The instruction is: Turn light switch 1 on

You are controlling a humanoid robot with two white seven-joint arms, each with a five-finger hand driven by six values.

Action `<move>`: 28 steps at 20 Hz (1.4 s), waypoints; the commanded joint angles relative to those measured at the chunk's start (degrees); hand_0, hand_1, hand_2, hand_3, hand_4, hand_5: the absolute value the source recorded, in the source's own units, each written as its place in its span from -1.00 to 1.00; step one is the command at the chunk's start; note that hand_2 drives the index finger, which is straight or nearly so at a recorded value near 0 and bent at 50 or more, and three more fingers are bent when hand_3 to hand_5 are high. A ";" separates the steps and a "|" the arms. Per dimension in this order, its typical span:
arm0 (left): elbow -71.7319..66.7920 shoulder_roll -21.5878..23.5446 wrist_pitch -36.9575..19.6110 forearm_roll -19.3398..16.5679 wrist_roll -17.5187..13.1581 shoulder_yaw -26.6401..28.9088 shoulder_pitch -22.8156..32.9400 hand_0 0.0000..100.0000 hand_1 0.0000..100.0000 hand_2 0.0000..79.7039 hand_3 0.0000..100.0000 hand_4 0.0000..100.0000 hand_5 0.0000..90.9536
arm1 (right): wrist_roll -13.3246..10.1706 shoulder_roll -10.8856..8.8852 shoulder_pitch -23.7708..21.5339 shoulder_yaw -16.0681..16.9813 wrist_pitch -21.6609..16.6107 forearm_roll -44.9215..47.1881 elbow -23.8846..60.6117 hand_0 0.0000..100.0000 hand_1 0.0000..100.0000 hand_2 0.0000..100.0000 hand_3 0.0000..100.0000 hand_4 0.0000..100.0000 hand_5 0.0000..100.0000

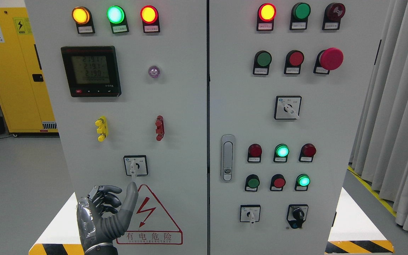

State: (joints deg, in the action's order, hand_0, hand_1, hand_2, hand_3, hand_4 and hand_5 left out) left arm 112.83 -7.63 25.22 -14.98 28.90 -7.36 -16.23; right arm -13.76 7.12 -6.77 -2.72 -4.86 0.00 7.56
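left hand [103,216], dark grey with a silvery wrapped palm, is raised at the lower left in front of the pale grey electrical cabinet [186,117]. its fingers [110,198] are curled loosely toward the palm and hold nothing; one straight digit [130,198] points up, its tip just below the small square rotary switch with a white lever [135,165] on the left door. tip and lever look close but apart; cannot tell for sure if they touch. lever hangs roughly straight down.

which control counts as "light switch 1" is not readable from the labels; the rotary switch above the hand is the nearest one.

below that switch sits the red-outlined triangular lightning warning sign [151,216], hand overlapping its left edge. above: yellow terminal post [101,128], red terminal post [159,128], black-framed digital meter with lit display [91,71], and three lit lamps along the top, amber [80,15], green [115,14], red [149,14].

right door carries a silver latch handle [227,157] plus rows of red and green buttons, some glowing, and a big red mushroom button [330,58].

yellow safety cabinet [16,71] stands behind at left, grey curtain [398,117] at right.
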 commanded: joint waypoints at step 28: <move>-3.76 -0.72 4.22 -0.58 0.46 -0.55 -5.04 -0.50 0.42 0.54 0.81 0.68 0.60 | -0.04 0.00 0.01 0.00 0.02 1.67 0.00 -1.00 0.00 -0.92 -1.00 -1.00 -1.00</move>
State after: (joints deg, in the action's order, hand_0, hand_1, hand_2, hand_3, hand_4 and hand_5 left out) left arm 110.09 -8.22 29.38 -15.62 29.20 -7.55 -20.82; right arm -13.76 7.12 -6.78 -2.73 -4.86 0.00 7.56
